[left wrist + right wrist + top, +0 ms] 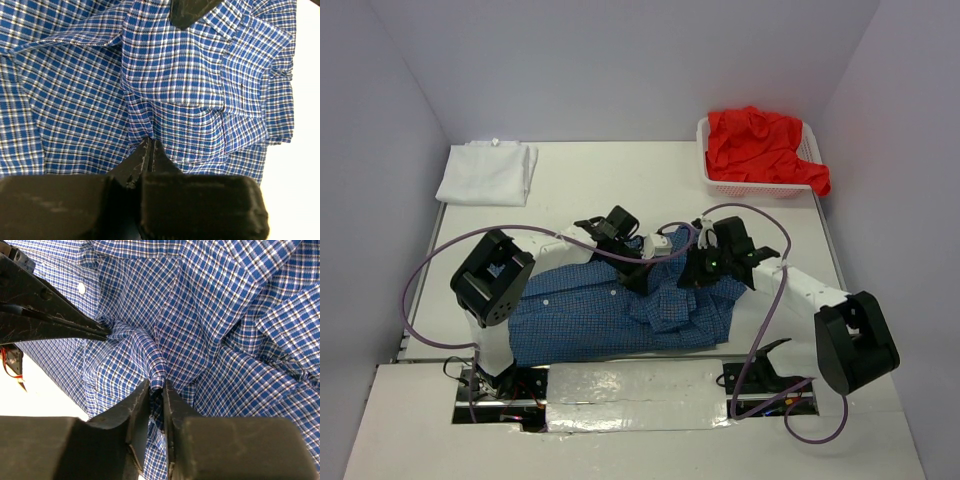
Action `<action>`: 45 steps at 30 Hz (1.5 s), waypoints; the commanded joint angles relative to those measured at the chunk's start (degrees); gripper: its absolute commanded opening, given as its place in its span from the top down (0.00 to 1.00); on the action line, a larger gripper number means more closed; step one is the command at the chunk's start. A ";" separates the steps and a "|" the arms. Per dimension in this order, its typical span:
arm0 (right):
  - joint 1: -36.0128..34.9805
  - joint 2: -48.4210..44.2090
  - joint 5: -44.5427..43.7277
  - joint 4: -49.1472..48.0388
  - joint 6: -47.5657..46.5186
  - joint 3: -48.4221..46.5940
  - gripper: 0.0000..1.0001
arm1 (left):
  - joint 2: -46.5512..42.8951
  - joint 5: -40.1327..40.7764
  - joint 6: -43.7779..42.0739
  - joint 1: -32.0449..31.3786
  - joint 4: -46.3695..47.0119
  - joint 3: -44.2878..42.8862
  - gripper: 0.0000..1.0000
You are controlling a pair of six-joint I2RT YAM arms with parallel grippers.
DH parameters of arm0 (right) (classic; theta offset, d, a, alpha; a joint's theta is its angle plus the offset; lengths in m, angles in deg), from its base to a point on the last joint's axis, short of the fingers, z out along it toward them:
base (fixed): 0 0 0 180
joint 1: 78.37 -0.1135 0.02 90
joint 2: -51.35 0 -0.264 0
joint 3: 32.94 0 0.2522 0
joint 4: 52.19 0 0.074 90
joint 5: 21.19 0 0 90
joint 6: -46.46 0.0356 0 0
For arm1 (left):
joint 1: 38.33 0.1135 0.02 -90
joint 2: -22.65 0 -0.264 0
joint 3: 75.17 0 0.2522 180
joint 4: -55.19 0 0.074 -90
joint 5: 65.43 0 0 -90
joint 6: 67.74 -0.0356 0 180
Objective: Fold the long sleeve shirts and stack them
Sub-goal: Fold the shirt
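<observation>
Pinching blue shirt (pixel 590 310) — left gripper (pixel 149 150); right gripper (pixel 156 387).

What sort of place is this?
Probably a lab test booth, not a home: plain white walls box in the table, two robot arms sit at its near edge, and a blue checked shirt and a basket are laid out.
</observation>
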 commanded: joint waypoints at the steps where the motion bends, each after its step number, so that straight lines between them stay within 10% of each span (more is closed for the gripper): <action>1: 0.34 -2.06 0.11 -2.28 -0.26 0.57 0.79 | 0.07 -3.38 -1.91 -0.31 -2.28 -0.58 1.00; 27: 2.18 -1.19 -0.67 -0.35 -2.72 -10.85 1.00 | -1.78 12.43 -6.49 4.96 -11.70 -18.24 1.00; 45: 4.55 15.50 -1.73 -4.66 -1.93 -18.15 0.89 | 3.49 20.96 -2.97 4.88 -0.89 -15.70 1.00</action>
